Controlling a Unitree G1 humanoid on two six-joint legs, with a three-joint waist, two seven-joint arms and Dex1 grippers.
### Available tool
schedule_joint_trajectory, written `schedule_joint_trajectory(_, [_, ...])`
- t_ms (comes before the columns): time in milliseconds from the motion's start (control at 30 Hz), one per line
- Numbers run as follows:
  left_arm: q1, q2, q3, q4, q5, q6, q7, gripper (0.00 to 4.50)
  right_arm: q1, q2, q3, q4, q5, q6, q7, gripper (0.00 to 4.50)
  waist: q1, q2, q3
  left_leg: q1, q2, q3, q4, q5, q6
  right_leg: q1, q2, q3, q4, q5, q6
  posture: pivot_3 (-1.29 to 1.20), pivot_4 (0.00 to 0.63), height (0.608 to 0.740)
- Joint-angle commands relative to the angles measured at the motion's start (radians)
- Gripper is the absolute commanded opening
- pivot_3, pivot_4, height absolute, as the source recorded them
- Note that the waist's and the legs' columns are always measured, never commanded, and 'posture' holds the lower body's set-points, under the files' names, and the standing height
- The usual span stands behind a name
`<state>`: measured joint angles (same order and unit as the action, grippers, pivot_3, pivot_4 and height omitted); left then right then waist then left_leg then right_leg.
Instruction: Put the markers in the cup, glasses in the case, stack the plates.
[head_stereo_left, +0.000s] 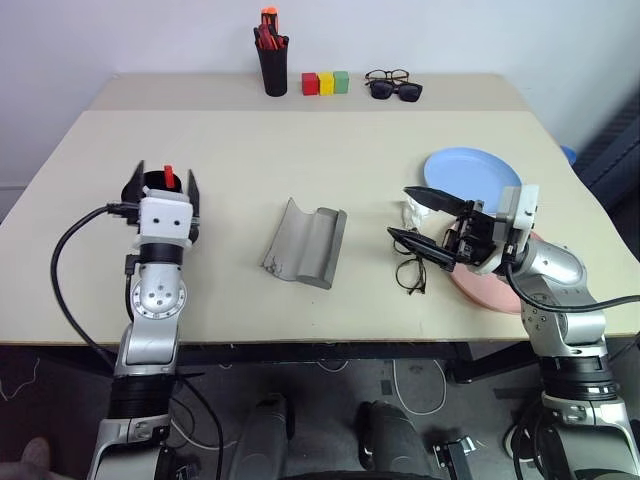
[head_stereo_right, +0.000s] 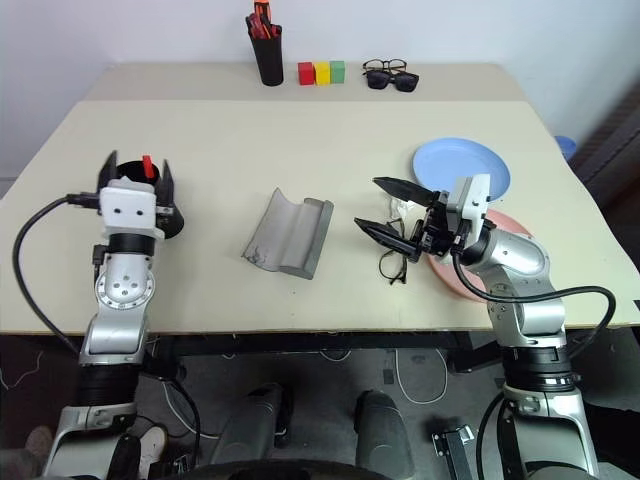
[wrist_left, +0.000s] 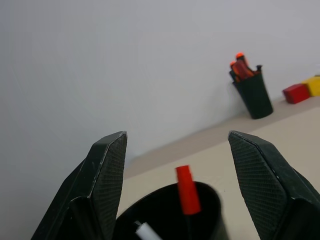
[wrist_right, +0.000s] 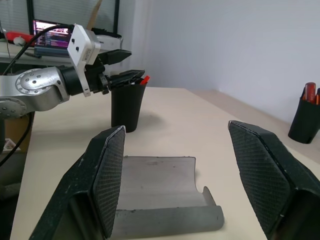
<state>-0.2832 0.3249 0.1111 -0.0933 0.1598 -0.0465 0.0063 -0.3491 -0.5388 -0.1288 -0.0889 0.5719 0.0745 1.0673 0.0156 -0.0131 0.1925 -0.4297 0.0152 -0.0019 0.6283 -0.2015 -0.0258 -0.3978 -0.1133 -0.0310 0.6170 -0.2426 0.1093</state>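
Left eye view has my left gripper (head_stereo_left: 164, 187) nearest, fingers spread and empty over the cup (wrist_left: 170, 212), where both markers (wrist_left: 187, 190) already stand. My right gripper (head_stereo_left: 425, 222) hovers with fingers spread wide, holding nothing, high over the bench near the glasses (head_stereo_left: 411, 274), which lie on the bench (head_stereo_left: 230, 140) beside the pink plate (head_stereo_left: 478, 288). Between my arms the case (head_stereo_left: 305, 243) lies open. Farther off sits the blue plate (head_stereo_left: 470, 167), touching the pink one's edge, not stacked. At the bench's back edge stand a pen holder (head_stereo_left: 273, 68), coloured blocks (head_stereo_left: 325, 82) and two other pairs of glasses (head_stereo_left: 394, 85).
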Motion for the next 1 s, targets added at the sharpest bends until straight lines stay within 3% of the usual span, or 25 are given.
schedule_joint_trajectory(33, [-0.058,0.026,-0.078,-0.161,-0.122,0.234,-0.208,3.27,0.038,-0.034,-0.045,-0.072,0.008,0.033,-0.041,3.36,-0.001,0.0,0.0,0.0,0.0,0.0,0.001,0.0,0.0,0.0,0.0,0.0,0.0,0.0,0.0,0.0,0.15,0.74])
schedule_joint_trajectory(133, [-0.097,0.065,-0.108,-0.232,-0.233,0.426,-0.355,3.27,0.124,-0.085,-0.089,-0.135,0.021,0.109,-0.088,3.36,-0.003,0.0,0.0,-0.001,0.0,0.0,0.0,0.0,0.0,0.0,0.0,0.0,-0.001,0.0,0.0,0.0,0.15,0.74])
schedule_joint_trajectory(300, [-0.279,0.089,-0.136,-0.25,-0.522,1.09,-0.513,3.27,0.321,-0.128,-0.173,-0.235,0.028,0.125,-0.101,3.36,-0.003,0.0,0.0,0.0,0.0,-0.001,0.0,0.0,0.0,0.0,0.001,0.0,0.0,-0.001,0.001,0.0,0.15,0.74])
schedule_joint_trajectory(433, [-0.411,-0.012,-0.066,-0.185,-0.618,1.402,-0.469,3.27,0.37,-0.114,-0.184,-0.257,0.006,0.102,-0.121,3.36,-0.01,-0.001,0.001,0.0,0.0,-0.002,0.003,0.0,0.0,0.001,0.001,0.0,0.0,-0.003,0.004,0.0,0.15,0.74])
schedule_joint_trajectory(500, [-0.499,-0.106,0.016,-0.139,-0.651,1.585,-0.448,3.27,0.377,-0.106,-0.183,-0.266,0.005,0.096,-0.135,3.36,-0.01,-0.002,0.001,0.0,0.0,-0.003,0.003,0.0,0.0,0.001,0.001,0.0,0.0,-0.003,0.004,0.0,0.15,0.74])
schedule_joint_trajectory(667, [-0.619,-0.203,0.096,0.041,-0.707,1.661,-0.292,3.27,0.37,-0.103,-0.172,-0.281,-0.001,0.092,-0.159,3.36,-0.006,-0.002,0.001,0.0,0.0,-0.004,0.002,0.0,0.001,0.001,0.002,0.0,0.001,-0.003,0.004,0.0,0.15,0.74])
schedule_joint_trajectory(1000, [-0.73,-0.242,0.075,0.282,-0.923,1.661,0.064,3.27,0.411,-0.103,-0.204,-0.297,0.0,0.07,-0.182,3.36,-0.001,-0.004,0.002,-0.001,-0.002,-0.005,0.002,0.0,0.0,0.001,0.001,0.0,0.0,-0.001,0.002,0.0,0.15,0.74])
